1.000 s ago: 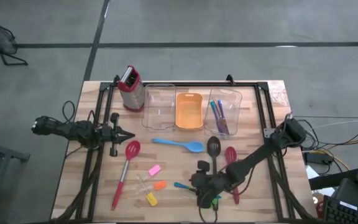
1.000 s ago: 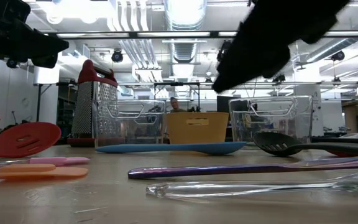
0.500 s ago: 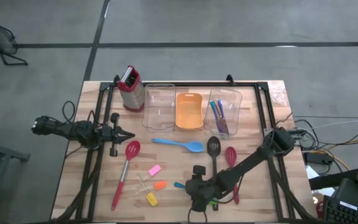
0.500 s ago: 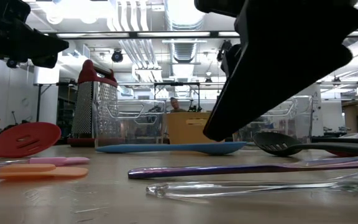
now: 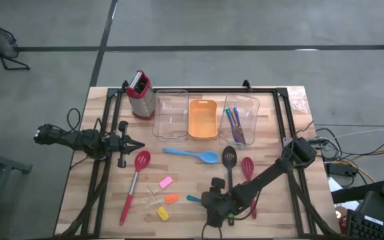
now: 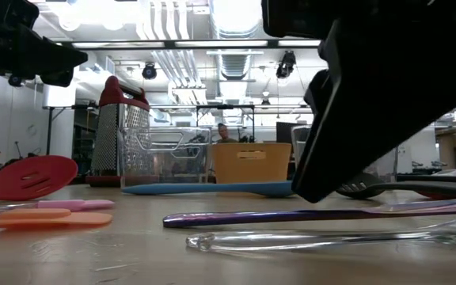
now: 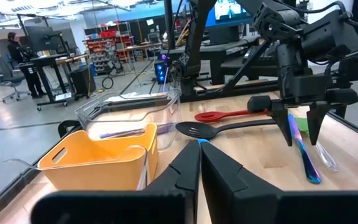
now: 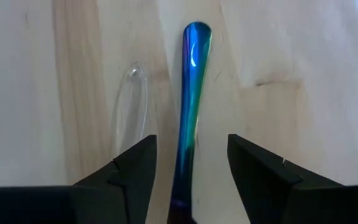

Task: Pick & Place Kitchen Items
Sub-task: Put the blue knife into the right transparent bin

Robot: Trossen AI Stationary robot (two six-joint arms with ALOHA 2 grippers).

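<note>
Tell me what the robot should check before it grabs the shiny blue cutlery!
1. Right end effector open: ok.
2. Iridescent blue cutlery piece lies between its fingers: ok.
3. Fingers already touching the cutlery: not yet.
4. Clear plastic utensil lies beside the cutlery, close to one finger, might get pinched: not ok.
5. Left end effector waits away at the table's left side: ok.
6. Clear bin with cutlery has room: ok.

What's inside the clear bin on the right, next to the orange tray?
The clear bin holds a few thin blue and purple-handled cutlery pieces, lying lengthwise. Their far ends blur together, so the exact count is unclear.
</note>
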